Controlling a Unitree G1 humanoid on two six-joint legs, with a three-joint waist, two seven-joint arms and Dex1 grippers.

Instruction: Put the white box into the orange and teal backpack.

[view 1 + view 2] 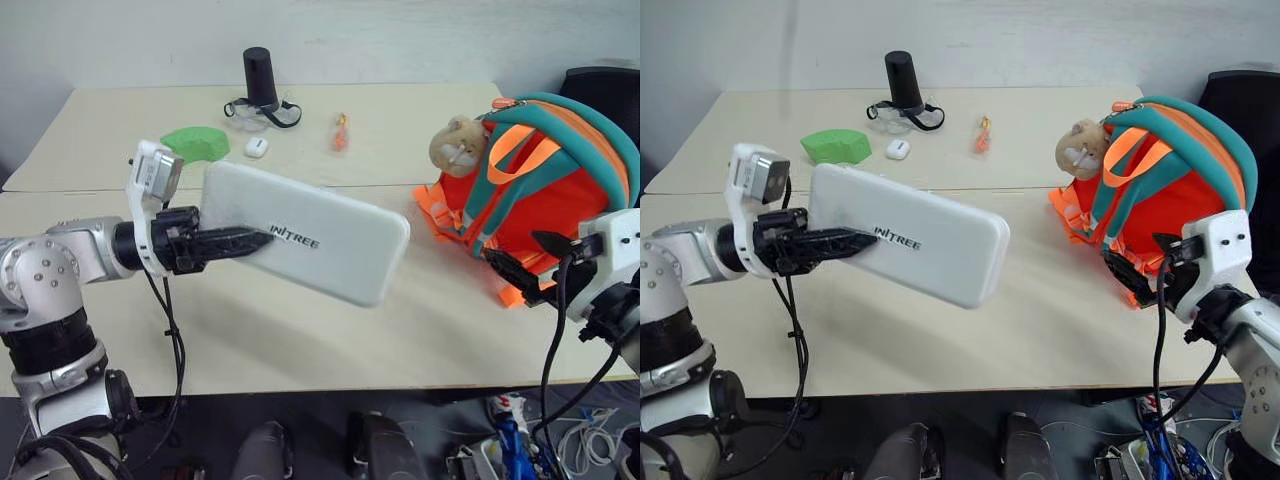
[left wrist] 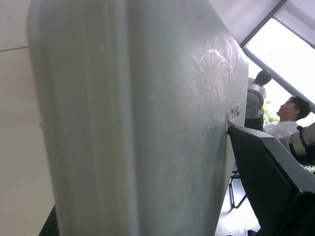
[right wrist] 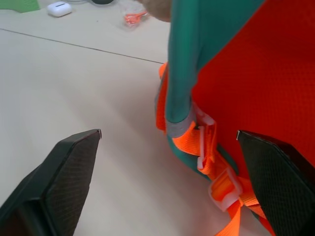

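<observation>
The white box (image 1: pixel 320 240), long and flat with dark lettering, hangs tilted above the table's middle. My left gripper (image 1: pixel 238 241) is shut on its left end, one black finger (image 2: pixel 266 167) lying across the printed face. The orange and teal backpack (image 1: pixel 545 185) stands on the table at the right, straps facing me, with a tan plush toy (image 1: pixel 457 143) at its top left. My right gripper (image 1: pixel 520 266) is open at the backpack's lower near corner with nothing between its fingers; its wrist view shows the orange webbing and buckles (image 3: pixel 216 172) just ahead.
At the back of the table (image 1: pixel 300 340) stand a black cylinder (image 1: pixel 260 75) and goggles (image 1: pixel 262 113), with a green object (image 1: pixel 195 142), a small white earbud case (image 1: pixel 256 147) and a small orange item (image 1: pixel 341 132). A dark chair (image 1: pixel 600 85) is behind the backpack.
</observation>
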